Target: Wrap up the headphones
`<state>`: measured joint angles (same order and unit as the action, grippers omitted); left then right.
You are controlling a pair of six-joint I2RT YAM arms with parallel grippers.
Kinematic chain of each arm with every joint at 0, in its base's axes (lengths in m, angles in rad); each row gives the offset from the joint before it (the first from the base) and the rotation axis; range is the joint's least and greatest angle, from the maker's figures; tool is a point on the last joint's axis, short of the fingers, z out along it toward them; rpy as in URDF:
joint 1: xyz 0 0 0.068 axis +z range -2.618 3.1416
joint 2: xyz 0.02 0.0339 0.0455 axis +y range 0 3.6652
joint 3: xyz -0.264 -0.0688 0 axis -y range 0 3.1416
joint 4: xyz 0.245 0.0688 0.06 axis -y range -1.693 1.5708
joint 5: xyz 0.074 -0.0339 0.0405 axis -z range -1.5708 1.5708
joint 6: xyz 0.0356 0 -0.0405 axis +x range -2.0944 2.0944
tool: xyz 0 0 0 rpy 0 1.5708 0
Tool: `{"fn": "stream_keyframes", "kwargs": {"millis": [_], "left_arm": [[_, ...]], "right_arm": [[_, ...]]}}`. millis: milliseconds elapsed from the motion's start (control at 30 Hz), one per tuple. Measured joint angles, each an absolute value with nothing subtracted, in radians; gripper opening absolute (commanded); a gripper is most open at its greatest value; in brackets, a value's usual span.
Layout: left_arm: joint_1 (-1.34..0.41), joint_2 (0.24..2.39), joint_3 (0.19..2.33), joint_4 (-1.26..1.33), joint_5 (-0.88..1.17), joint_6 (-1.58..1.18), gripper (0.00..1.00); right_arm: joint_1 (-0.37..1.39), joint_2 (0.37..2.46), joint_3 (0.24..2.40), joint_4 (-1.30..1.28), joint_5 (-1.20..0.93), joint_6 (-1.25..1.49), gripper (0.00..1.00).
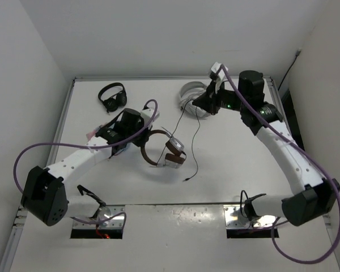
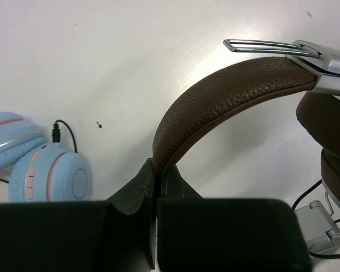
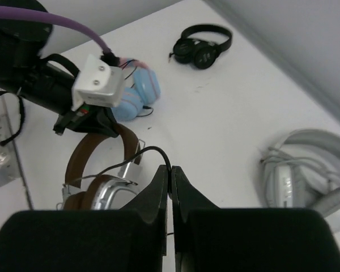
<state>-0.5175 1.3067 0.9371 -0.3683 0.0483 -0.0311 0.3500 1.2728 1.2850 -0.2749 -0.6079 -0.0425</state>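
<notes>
The headphones (image 1: 169, 152) with brown headband and silver earcups are held up over mid-table. My left gripper (image 1: 140, 136) is shut on the brown headband (image 2: 226, 96), pinched between the jaws (image 2: 157, 170). My right gripper (image 1: 199, 103) is raised above the far right of the table and shut on the thin black cable (image 3: 150, 151), which enters between its jaws (image 3: 171, 169). The cable (image 1: 194, 141) hangs from that gripper down to the headphones (image 3: 96, 175) and trails to a plug (image 1: 187, 179) on the table.
A small all-black pair (image 1: 112, 96) lies at the back left. A white/grey pair (image 1: 188, 93) lies just under the right gripper, also in the right wrist view (image 3: 306, 170). A light blue pair (image 2: 45, 170) sits beside the left wrist.
</notes>
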Motion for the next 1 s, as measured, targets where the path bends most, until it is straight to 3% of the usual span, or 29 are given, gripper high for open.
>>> {"fn": "stream_keyframes", "kwargs": {"millis": [300,500,1000], "left_arm": [[-0.517,1.236,0.890,-0.337,0.194,0.136,0.00],[-0.522,1.226,0.890,-0.334,0.252,0.209,0.00],[-0.503,1.145,0.890,-0.258,0.271,0.170,0.00]], "right_arm": [[0.219,1.580,1.452,-0.390,-1.031,0.037,0.00],[0.218,1.642,1.450,-0.377,-1.213,0.137,0.00],[0.183,1.642,1.318,-0.326,-1.240,0.209,0.00]]}}
